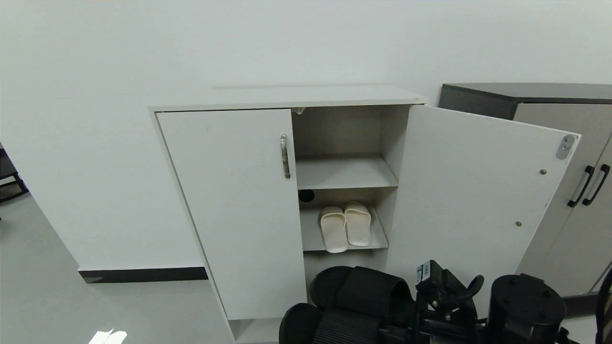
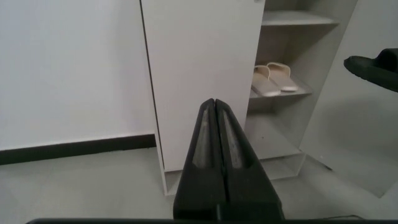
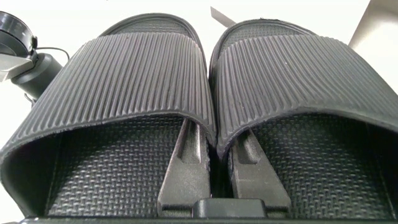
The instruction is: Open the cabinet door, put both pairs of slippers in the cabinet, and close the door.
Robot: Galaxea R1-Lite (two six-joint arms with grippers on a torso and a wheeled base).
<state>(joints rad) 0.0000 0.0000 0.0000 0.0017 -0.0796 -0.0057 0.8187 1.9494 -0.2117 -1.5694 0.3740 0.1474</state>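
Head view: white laminate cabinet [image 1: 287,98], flat-panelled and boxy. Its left door [image 1: 229,210] is closed and carries a slim, curved metal handle [image 1: 285,156]. The right door [image 1: 468,200] is swung wide open, smooth inner face showing with a metal hinge plate at its top corner. The upper shelf [image 1: 344,173] is bare matte board. On the middle shelf [image 1: 380,241] sits a pair of cream slippers [image 1: 345,227], smooth moulded foam, side by side and touching, toes inward.

Black slippers [image 1: 363,291] are low in front of the open compartment, below the cream pair's shelf and outside the cabinet. They are rubbery, with finely ribbed straps and textured woven-pattern footbeds.

In the right wrist view the right gripper [image 3: 216,134] has one finger inside each black slipper, under the straps. The inner side walls are pinched between the jaws, clamped on the pair.

In the left wrist view the left gripper [image 2: 214,109] has its jaws pressed together with nothing between them. It points level, well above the floor, in front of the closed door, well apart from both pairs.

A grey cabinet [image 1: 559,119] with a dark top and black bar handles [image 1: 588,185] stands just behind the open door's edge. A black baseboard [image 1: 143,274] runs along the white wall, above the grey floor [image 1: 48,296].
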